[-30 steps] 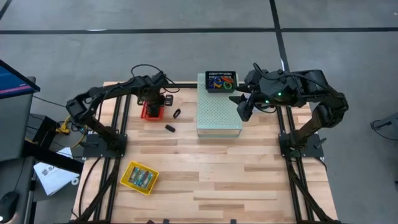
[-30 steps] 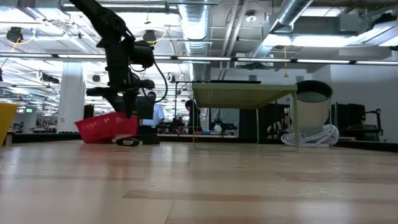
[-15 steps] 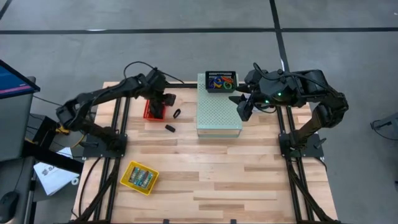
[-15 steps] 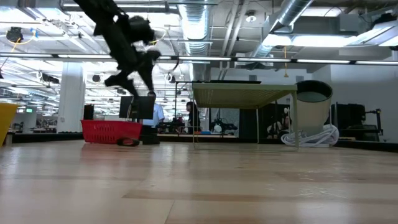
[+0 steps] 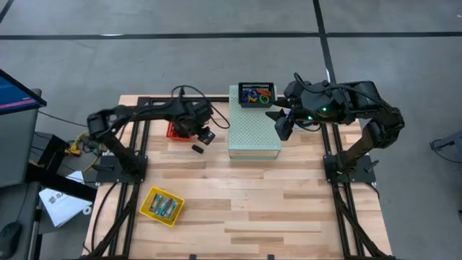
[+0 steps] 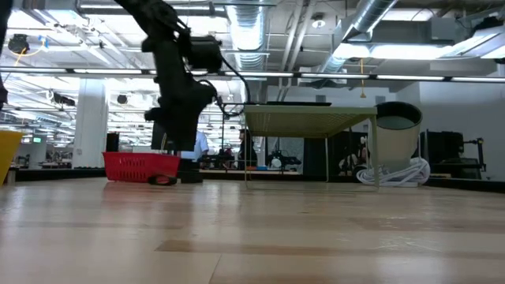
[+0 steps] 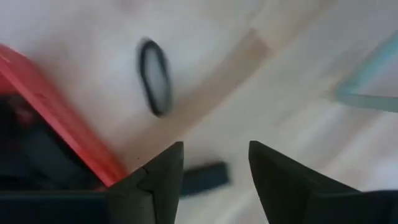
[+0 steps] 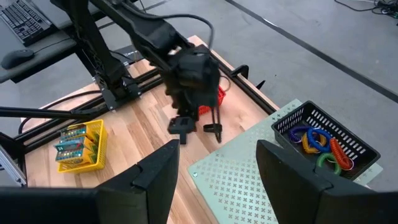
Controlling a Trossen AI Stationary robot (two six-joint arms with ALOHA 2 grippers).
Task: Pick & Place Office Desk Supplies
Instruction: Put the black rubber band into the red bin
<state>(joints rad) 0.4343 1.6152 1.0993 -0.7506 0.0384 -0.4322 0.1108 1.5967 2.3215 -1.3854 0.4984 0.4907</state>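
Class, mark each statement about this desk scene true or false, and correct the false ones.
1. The black basket holds coloured loops. True.
2. The yellow tray sits on the pale green perforated box. False: it lies on the wooden table, near the front left.
3. The left tool grips a binder clip. False: it is open and empty above the table.
4. A red basket lies beside the left arm. True.
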